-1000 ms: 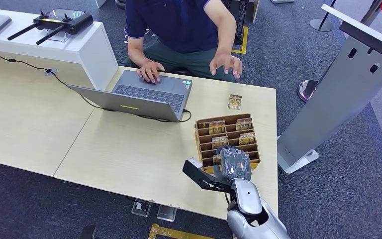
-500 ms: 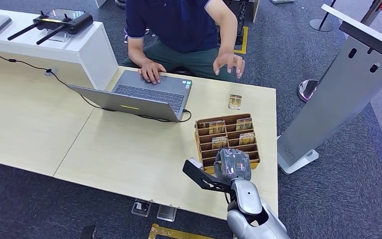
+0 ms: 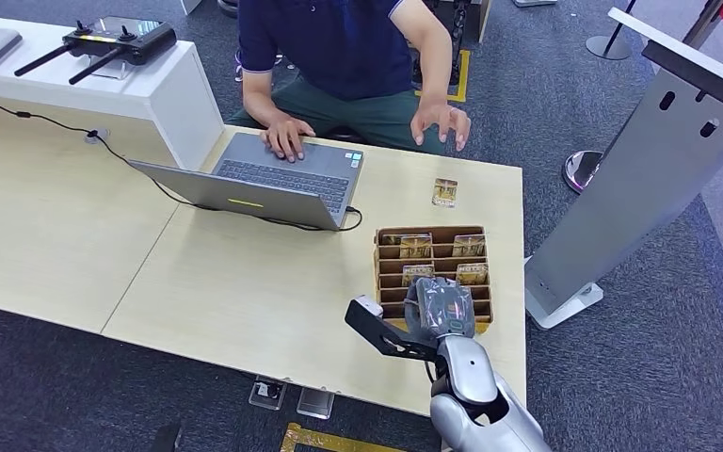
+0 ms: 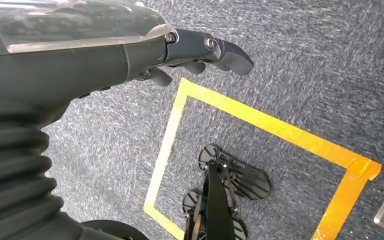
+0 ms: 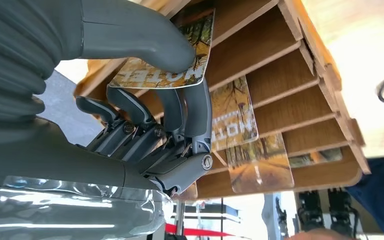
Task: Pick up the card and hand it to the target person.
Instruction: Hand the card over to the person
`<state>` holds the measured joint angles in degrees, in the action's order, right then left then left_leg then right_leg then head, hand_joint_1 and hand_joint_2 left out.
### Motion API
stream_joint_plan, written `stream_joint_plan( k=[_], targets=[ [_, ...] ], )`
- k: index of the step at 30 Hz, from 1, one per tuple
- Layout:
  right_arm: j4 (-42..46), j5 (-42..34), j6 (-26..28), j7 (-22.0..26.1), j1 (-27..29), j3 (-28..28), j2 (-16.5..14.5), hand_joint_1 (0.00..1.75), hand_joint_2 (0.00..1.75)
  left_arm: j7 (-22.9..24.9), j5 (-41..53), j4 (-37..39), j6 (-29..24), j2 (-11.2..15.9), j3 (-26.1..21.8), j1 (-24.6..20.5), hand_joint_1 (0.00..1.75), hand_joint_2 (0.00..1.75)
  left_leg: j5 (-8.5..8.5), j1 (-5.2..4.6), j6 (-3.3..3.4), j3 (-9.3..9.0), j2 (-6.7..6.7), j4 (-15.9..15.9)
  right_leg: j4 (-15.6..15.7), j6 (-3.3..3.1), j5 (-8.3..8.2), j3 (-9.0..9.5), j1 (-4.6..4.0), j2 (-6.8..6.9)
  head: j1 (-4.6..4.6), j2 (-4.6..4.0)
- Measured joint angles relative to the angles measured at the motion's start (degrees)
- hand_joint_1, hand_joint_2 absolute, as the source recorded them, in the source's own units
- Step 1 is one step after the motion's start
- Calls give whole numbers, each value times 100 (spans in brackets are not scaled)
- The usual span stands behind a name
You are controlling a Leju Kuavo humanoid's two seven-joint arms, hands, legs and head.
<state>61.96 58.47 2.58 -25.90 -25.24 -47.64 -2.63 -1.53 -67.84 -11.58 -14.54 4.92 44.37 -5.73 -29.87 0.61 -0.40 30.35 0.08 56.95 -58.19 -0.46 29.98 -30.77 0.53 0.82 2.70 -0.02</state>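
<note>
A wooden card rack (image 3: 388, 273) stands on the right part of the light table (image 3: 245, 282), with several picture cards upright in its slots. My right hand (image 3: 444, 308) lies over its near rows. In the right wrist view my right hand (image 5: 130, 125) pinches a "HOTEL" card (image 5: 150, 80), the thumb on one face and the fingers (image 5: 190, 115) on the other, with the card still among the rack's (image 5: 280, 55) slots. Another card (image 3: 444, 192) lies flat on the table beyond the rack. My left hand (image 4: 130, 55) hangs over the floor and holds nothing.
A person (image 3: 339, 47) sits across the table, one hand on an open laptop (image 3: 273, 179), the other hand (image 3: 442, 121) raised with spread fingers at the far edge. A white counter (image 3: 151, 85) is at the back left, and a grey stand (image 3: 640, 160) is on the right.
The rack has turned square to the table and slid slightly right under my right hand. The person's raised hand has drifted a little to the right.
</note>
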Motion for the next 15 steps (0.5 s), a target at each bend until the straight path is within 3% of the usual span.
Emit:
stream_joint_plan(
  k=[7,15],
  targets=[
    [174,-93,436,264,-393,10,-50,175,175,44,-2,0,1,0,0,2,0,175,1,0,0,-1,1,0,-1,0,-1,0,0,0,0,0],
    [192,-417,1140,593,-1361,166,-128,175,175,34,19,0,32,0,10,6,0,175,2,0,0,-1,1,1,-2,-1,-2,0,0,-1,-1,0]
  ],
)
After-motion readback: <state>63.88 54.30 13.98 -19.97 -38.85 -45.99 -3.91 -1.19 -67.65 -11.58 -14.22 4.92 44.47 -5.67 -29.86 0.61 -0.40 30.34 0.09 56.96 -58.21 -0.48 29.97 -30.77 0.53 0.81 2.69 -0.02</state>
